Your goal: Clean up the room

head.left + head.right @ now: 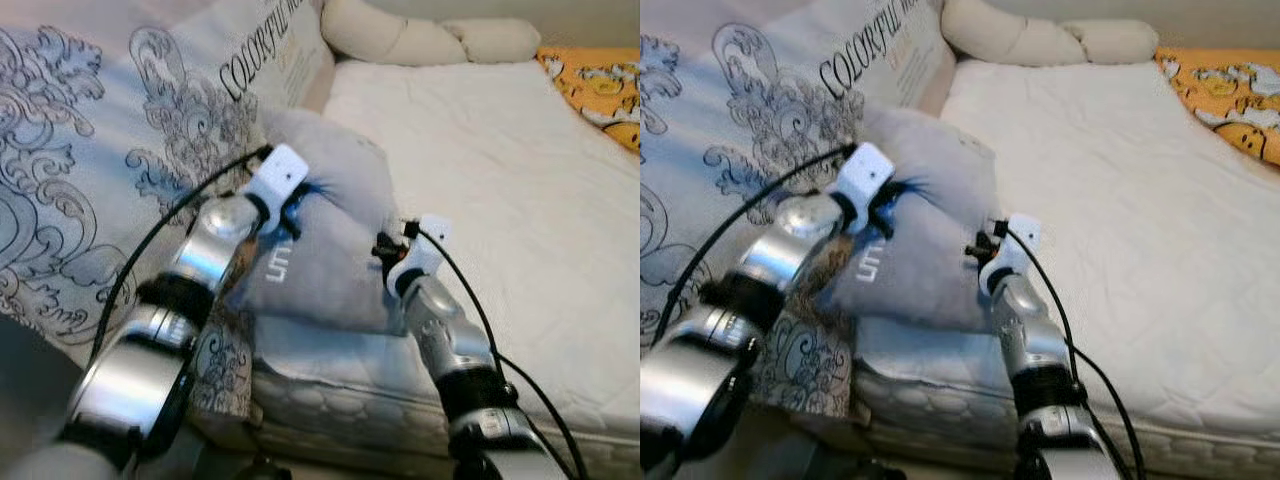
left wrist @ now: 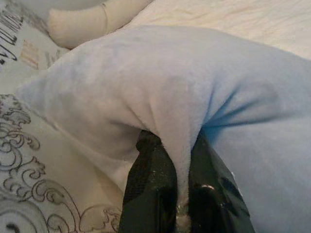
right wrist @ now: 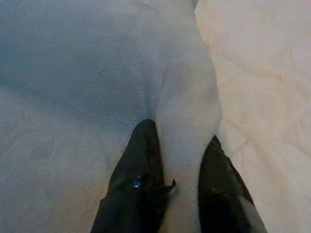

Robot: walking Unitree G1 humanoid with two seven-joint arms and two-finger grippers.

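— Where's the grey pillow [image 1: 330, 220]?
— At the near edge of the bed [image 1: 480, 180], against the patterned quilt [image 1: 90, 150]. The left gripper [image 2: 182, 160] pinches a fold of it; the right gripper [image 3: 177, 160] is clamped on its other edge.
— Around it?
— A cream bolster [image 1: 400, 35] beyond the pillow, an orange blanket [image 1: 600, 85] far across.

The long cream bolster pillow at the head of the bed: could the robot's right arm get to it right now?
Probably not as things stand. The right gripper is shut on the soft grey plush cushion, which the left gripper also pinches, and the cream bolster pillow lies far across the white mattress.
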